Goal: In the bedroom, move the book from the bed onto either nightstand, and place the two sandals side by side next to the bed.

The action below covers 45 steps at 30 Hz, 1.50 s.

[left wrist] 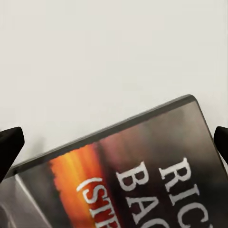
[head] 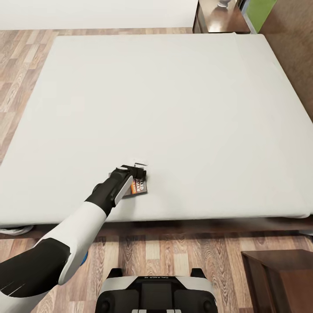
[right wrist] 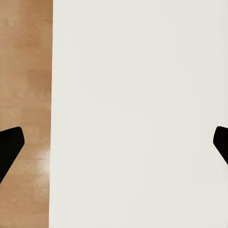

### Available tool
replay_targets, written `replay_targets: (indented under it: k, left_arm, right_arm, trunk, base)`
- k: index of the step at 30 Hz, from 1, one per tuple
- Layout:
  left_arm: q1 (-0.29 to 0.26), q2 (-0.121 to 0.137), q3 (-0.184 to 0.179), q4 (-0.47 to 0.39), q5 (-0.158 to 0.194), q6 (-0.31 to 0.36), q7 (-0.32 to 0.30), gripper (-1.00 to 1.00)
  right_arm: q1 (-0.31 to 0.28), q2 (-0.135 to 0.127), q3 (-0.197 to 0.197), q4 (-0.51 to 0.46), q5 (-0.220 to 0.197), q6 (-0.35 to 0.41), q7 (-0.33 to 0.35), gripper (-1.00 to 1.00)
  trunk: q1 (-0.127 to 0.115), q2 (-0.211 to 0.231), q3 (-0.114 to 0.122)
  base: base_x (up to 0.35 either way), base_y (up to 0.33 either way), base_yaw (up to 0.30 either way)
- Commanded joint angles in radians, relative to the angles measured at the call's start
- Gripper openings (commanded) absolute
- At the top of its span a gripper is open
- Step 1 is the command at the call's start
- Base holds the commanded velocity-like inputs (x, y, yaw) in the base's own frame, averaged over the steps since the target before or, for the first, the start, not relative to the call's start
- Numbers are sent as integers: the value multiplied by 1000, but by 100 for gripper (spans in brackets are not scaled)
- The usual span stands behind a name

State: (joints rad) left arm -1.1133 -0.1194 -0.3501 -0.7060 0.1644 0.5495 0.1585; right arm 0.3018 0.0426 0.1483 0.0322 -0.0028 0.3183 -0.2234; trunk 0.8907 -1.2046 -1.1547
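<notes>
Pale mattress of the bed [head: 174, 100] carries the book [head: 140, 188] flat under the left gripper [head: 138, 170], whose spread fingers straddle it, released, seemingly poised to close for a lift.

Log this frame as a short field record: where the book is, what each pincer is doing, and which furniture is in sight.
book: book lying flat on the bed, near its front edge
left pincer: left pincer open, fingertips wide apart, low over the book
right pincer: right pincer open, nothing between its fingertips
nightstand: nightstand beyond the bed's far right corner
other furniture: dark wooden cabinet at lower right
sandals: not located
</notes>
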Motion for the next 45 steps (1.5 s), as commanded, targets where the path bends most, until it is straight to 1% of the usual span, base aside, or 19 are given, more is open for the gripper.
replay_targets:
  k: [1, 11, 18, 24, 45]
  left_arm:
    - [0, 1, -4, -1, 10, 4, 9, 100]
    - [0, 1, -5, -1, 10, 4, 10, 100]
    - [0, 1, -21, -1, 10, 4, 11, 100]
    - [0, 0, -26, -1, 10, 3, 12, 100]
    - [0, -1, -30, -1, 10, 3, 12, 100]
  right_arm:
    - [0, 0, 7, -1, 0, 5, -2, 100]
    - [0, 0, 7, -1, 0, 5, -2, 100]
    - [0, 0, 7, -1, 0, 5, -2, 100]
    - [0, 0, 7, -2, 0, 5, -2, 100]
    - [0, 0, 7, -2, 0, 5, -2, 100]
  trunk:
    - [0, 0, 0]
    - [0, 0, 0]
    - [0, 0, 0]
    - [0, 0, 0]
    - [0, 0, 0]
  base:
    - [-6, 14, 0]
    - [-6, 6, 0]
    - [-104, 1, 0]
    - [-50, 0, 0]
    - [-23, 0, 0]
